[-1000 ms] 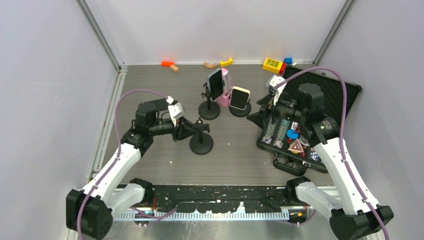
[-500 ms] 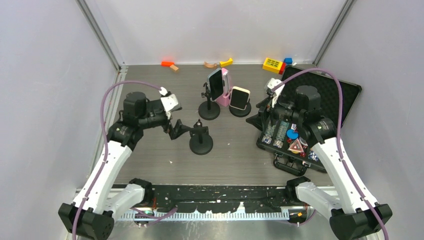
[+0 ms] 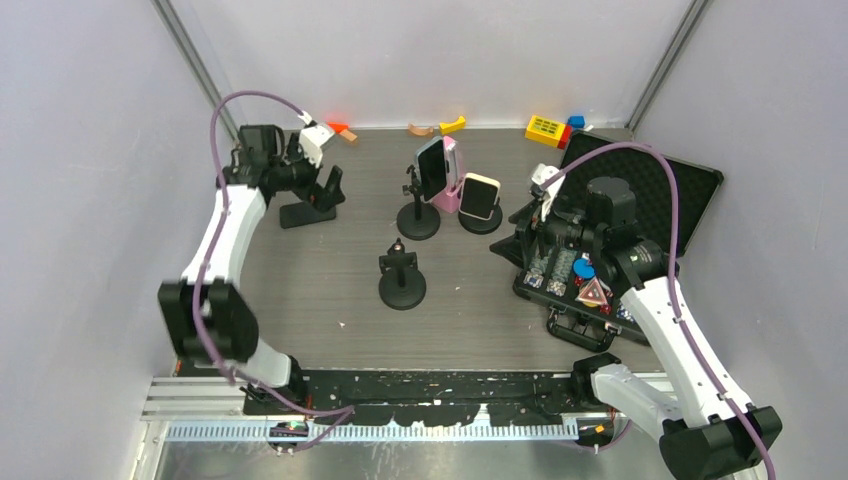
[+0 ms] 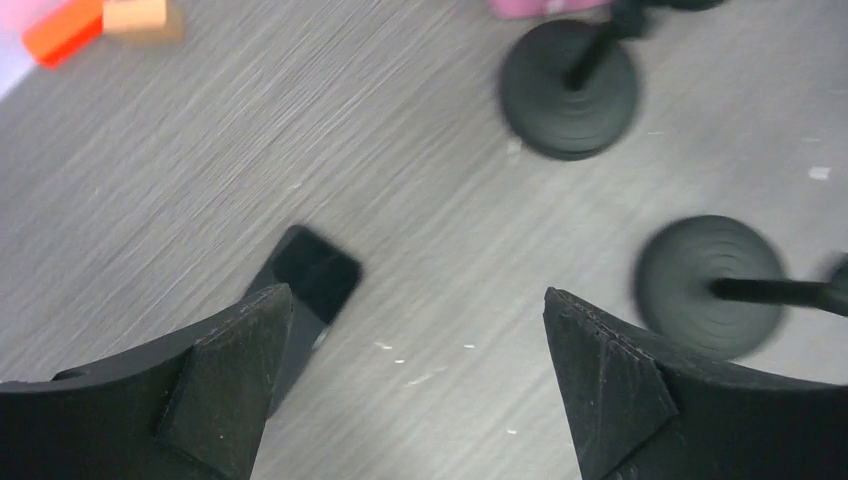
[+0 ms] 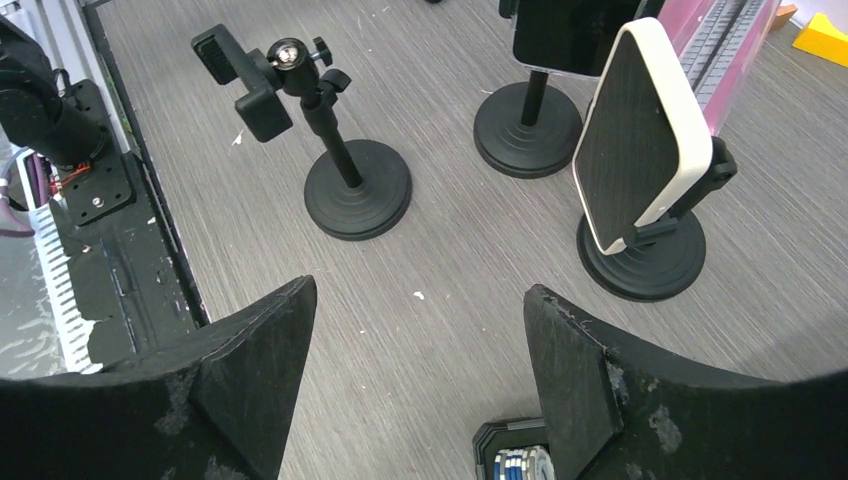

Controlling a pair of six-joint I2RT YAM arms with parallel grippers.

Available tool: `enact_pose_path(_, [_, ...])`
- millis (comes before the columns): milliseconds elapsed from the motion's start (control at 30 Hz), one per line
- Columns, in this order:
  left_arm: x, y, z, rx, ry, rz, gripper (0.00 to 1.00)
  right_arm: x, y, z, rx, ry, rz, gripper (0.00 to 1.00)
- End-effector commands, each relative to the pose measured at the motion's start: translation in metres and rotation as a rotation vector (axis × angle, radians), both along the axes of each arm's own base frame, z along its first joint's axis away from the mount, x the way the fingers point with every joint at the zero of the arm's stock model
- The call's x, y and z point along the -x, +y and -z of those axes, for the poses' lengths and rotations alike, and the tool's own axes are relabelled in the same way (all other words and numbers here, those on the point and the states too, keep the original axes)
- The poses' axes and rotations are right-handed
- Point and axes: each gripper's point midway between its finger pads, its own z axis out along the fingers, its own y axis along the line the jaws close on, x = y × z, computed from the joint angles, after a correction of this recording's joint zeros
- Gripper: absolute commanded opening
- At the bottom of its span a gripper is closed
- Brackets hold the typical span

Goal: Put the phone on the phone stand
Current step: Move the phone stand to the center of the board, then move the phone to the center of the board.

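A black phone (image 3: 300, 214) lies flat on the table at the back left. My left gripper (image 3: 327, 190) hangs open high above its right end. In the left wrist view the phone (image 4: 312, 274) shows partly behind my left finger (image 4: 235, 370), with nothing between the fingers of the gripper (image 4: 412, 295). The empty phone stand (image 3: 402, 281) is upright mid-table, and the right wrist view shows its clamp (image 5: 258, 78) holding nothing. My right gripper (image 3: 528, 236) is open over the table beside the case, and in its own view the gripper (image 5: 420, 290) holds nothing.
Two more stands at the back hold a dark phone (image 3: 431, 168) and a white-cased phone (image 3: 480, 196), with a pink object (image 3: 452, 198) between them. An open black case (image 3: 650, 180) with poker chips lies right. Coloured blocks (image 3: 547, 128) line the back wall.
My left gripper has opened and left the empty stand's stem. The arm has swung back and left to above the flat phone. The right arm has hardly moved.
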Motion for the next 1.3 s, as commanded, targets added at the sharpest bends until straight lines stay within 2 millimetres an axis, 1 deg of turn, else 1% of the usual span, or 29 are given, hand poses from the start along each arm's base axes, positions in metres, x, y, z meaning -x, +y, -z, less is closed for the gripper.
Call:
enact_pose_path(0, [-0.059, 0.053, 0.045, -0.104, 0.103, -0.114, 1.00, 0.005, 0.004, -0.015, -0.038, -0.056, -0.029, 0.81])
enact_pose_path(167, [-0.109, 0.089, 0.083, -0.134, 0.194, -0.145, 1.00, 0.004, 0.004, -0.008, -0.024, -0.044, -0.032, 0.81])
enact_pose_path(300, [-0.136, 0.103, 0.118, -0.117, 0.282, -0.198, 1.00, 0.000, 0.003, 0.000, -0.010, -0.028, -0.028, 0.81])
enact_pose_path(367, [-0.150, 0.109, 0.130, -0.119, 0.299, -0.235, 1.00, -0.002, 0.003, 0.003, -0.001, -0.022, -0.024, 0.81])
enact_pose_path(400, [-0.155, 0.112, 0.144, -0.120, 0.329, -0.253, 1.00, -0.003, 0.002, 0.004, 0.003, -0.021, -0.024, 0.81])
enact_pose_path(433, [-0.158, 0.114, 0.152, -0.119, 0.354, -0.270, 1.00, -0.004, 0.002, 0.006, 0.008, -0.018, -0.021, 0.81])
enact_pose_path(533, [-0.164, 0.119, 0.171, -0.120, 0.424, -0.327, 0.99, -0.006, 0.001, 0.010, 0.018, -0.010, -0.018, 0.81])
enact_pose_path(600, [-0.163, 0.122, 0.179, -0.127, 0.457, -0.347, 0.97, -0.007, 0.001, 0.012, 0.022, -0.007, -0.017, 0.81])
enact_pose_path(667, [-0.160, 0.124, 0.186, -0.132, 0.480, -0.362, 0.93, -0.007, 0.001, 0.013, 0.025, -0.004, -0.016, 0.81])
enact_pose_path(767, [-0.149, 0.122, 0.190, -0.131, 0.519, -0.366, 0.87, -0.007, 0.001, 0.013, 0.026, -0.005, -0.015, 0.81])
enact_pose_path(867, [-0.130, 0.115, 0.191, -0.116, 0.578, -0.345, 0.82, -0.006, 0.001, 0.013, 0.026, -0.006, -0.016, 0.81])
enact_pose_path(1133, [-0.053, 0.090, 0.201, -0.147, 0.755, -0.270, 0.71, -0.003, 0.001, 0.010, 0.019, -0.015, -0.022, 0.81])
enact_pose_path(1267, [-0.020, 0.073, 0.205, -0.167, 0.793, -0.222, 0.70, -0.002, 0.001, 0.010, 0.016, -0.012, -0.025, 0.81])
